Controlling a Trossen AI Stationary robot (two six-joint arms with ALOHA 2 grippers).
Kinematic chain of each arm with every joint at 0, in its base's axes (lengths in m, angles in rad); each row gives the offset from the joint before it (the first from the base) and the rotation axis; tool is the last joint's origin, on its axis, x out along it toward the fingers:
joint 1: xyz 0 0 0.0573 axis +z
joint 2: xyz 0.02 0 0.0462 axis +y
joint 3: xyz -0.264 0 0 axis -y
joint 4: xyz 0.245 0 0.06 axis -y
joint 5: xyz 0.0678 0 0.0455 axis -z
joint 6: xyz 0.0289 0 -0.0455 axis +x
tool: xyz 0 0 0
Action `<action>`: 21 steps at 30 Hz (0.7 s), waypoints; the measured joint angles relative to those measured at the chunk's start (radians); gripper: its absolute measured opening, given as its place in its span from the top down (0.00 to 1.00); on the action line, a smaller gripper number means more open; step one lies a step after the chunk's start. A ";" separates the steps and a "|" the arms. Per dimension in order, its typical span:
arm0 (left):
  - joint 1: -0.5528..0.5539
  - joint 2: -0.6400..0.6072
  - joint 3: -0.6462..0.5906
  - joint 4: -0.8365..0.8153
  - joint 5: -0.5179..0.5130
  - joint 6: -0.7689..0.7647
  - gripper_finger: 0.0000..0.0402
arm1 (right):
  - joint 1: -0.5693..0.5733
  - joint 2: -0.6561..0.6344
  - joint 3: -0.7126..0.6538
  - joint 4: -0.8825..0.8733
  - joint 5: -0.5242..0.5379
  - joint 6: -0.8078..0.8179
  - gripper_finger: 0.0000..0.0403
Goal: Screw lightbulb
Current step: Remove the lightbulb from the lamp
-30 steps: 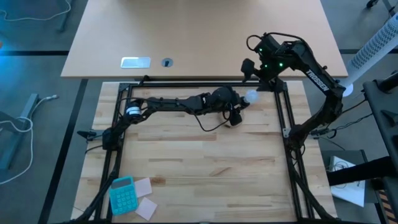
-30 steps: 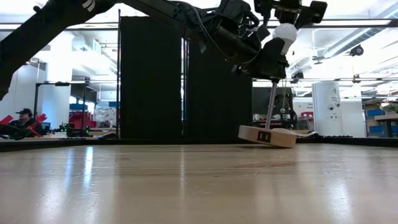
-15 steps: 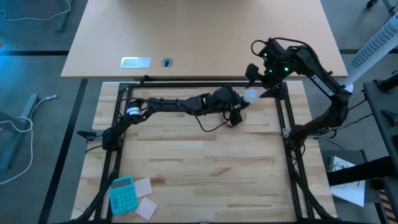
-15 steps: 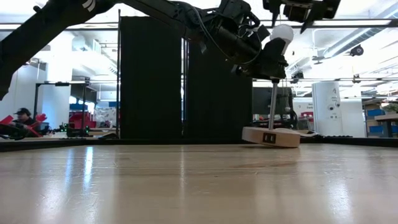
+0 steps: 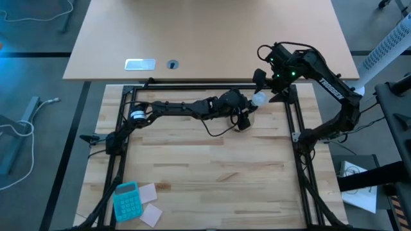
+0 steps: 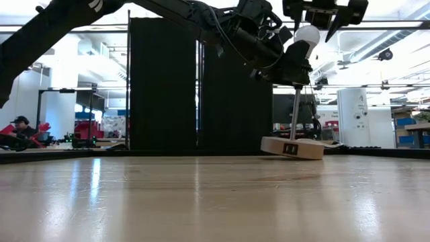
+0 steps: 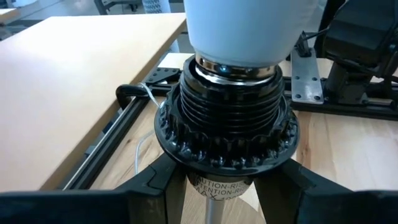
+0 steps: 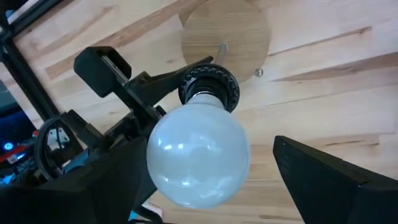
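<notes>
Glossy white lightbulb (image 5: 259, 99) seated in its socket.
Globe up, neck down in the black ribbed socket (image 7: 227, 118), at the table's two o'clock.

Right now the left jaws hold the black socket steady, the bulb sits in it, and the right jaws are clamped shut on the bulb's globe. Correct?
Not quite. The right gripper is open: the right wrist view shows its jaws spread on either side of the lightbulb, with a clear gap on the right side. The rest holds: the left gripper grips the black socket, and the bulb sits in it.
</notes>
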 joint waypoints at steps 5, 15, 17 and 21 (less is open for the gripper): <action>0.000 0.000 0.000 0.001 -0.001 0.000 0.64 | 0.000 0.000 0.000 0.000 0.001 0.017 0.15; 0.000 0.000 0.000 0.004 -0.001 -0.001 0.64 | 0.011 0.000 0.000 0.046 0.008 0.052 0.15; 0.000 0.000 0.000 0.004 -0.002 -0.001 0.64 | 0.011 0.001 0.000 0.045 0.010 0.052 0.15; 0.000 0.000 0.000 0.004 -0.002 -0.001 0.64 | 0.011 0.003 -0.001 0.040 0.007 0.052 0.15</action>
